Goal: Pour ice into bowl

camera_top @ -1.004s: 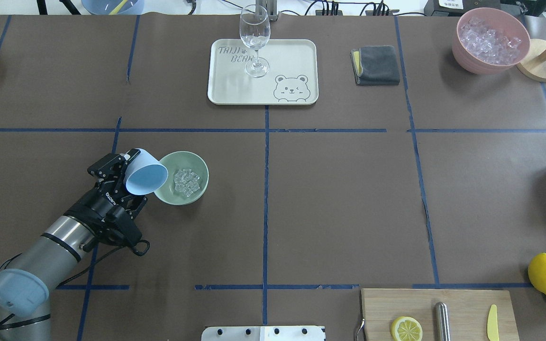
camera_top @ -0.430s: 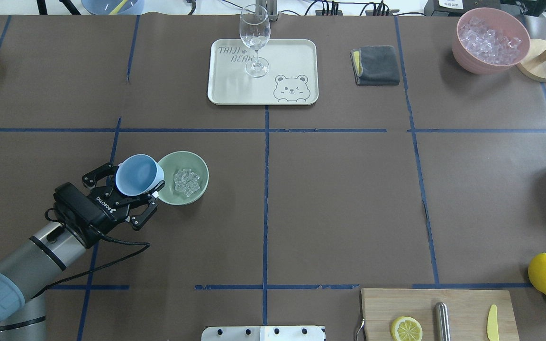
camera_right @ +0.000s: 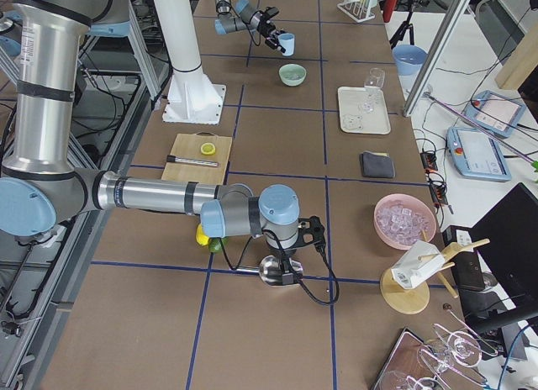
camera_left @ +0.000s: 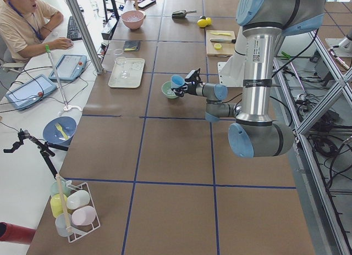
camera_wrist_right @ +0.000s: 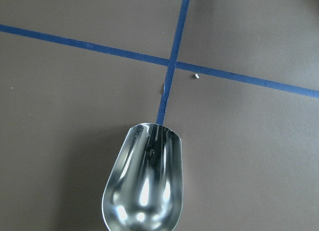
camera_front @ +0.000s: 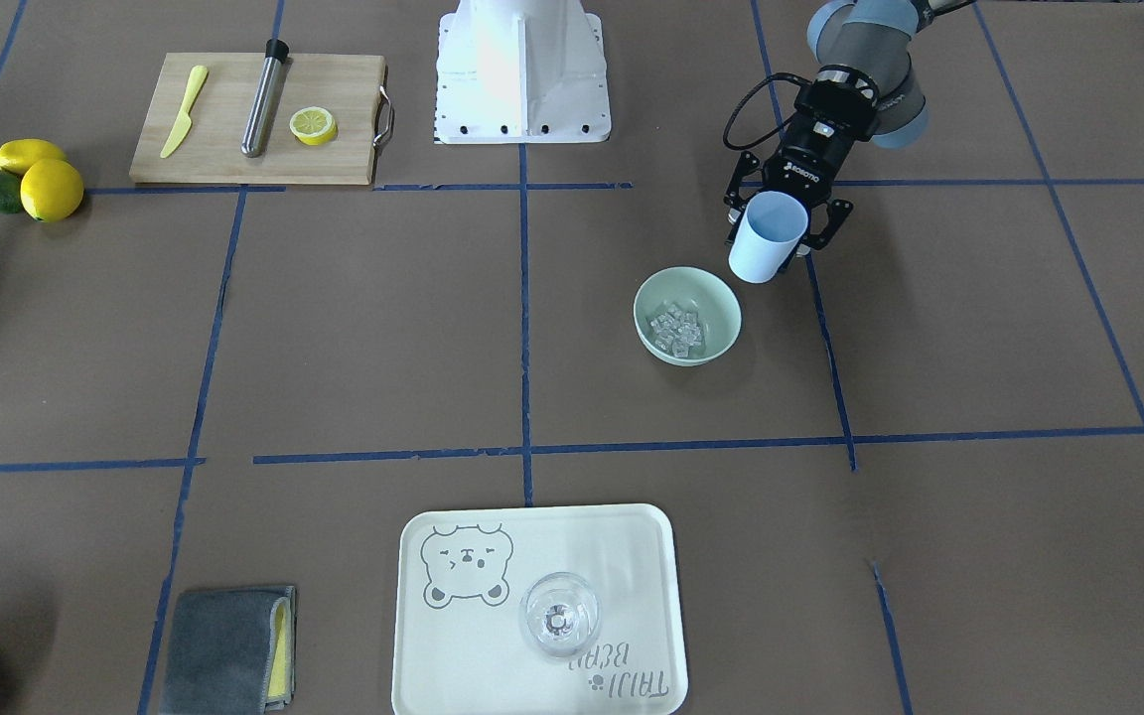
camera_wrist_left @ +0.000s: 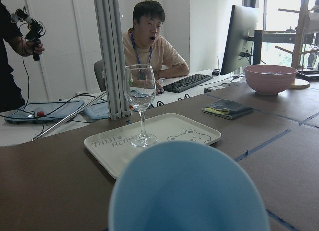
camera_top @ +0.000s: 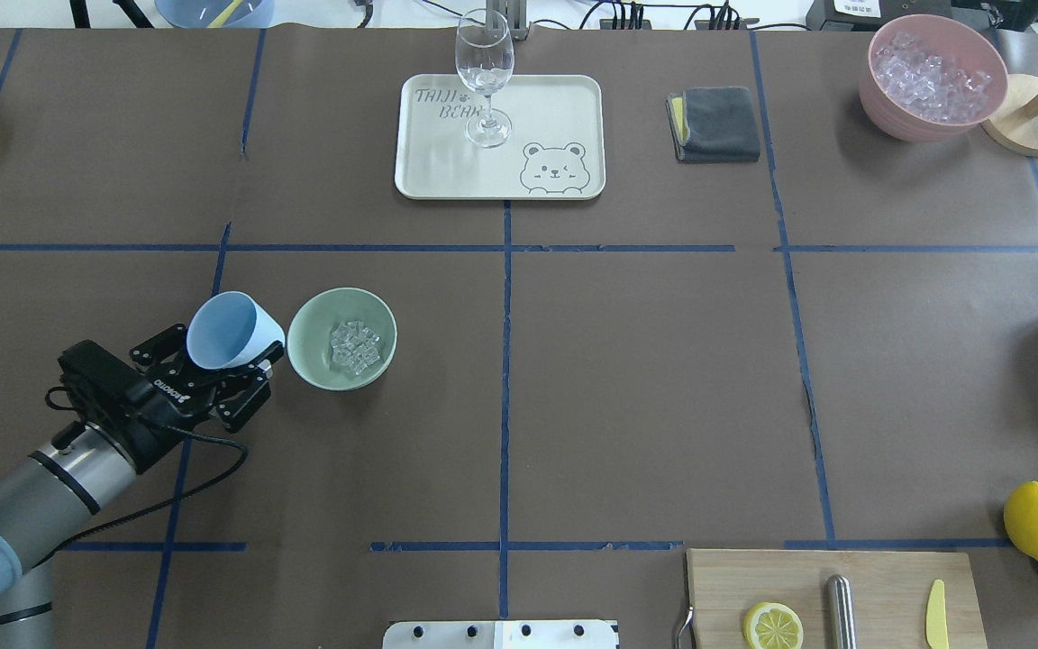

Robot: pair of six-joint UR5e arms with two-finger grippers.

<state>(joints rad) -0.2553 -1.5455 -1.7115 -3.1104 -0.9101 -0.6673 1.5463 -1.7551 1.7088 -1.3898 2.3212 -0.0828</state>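
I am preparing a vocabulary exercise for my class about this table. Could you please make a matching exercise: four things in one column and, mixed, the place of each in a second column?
Things:
1. ice
2. light blue cup
3. wine glass
4. half lemon

Places:
a. lying on the wooden cutting board
b. standing on the tray
c. inside the mint-green bowl
d. held in the left tool, beside the bowl

Right pairs: 1-c, 2-d, 3-b, 4-a.
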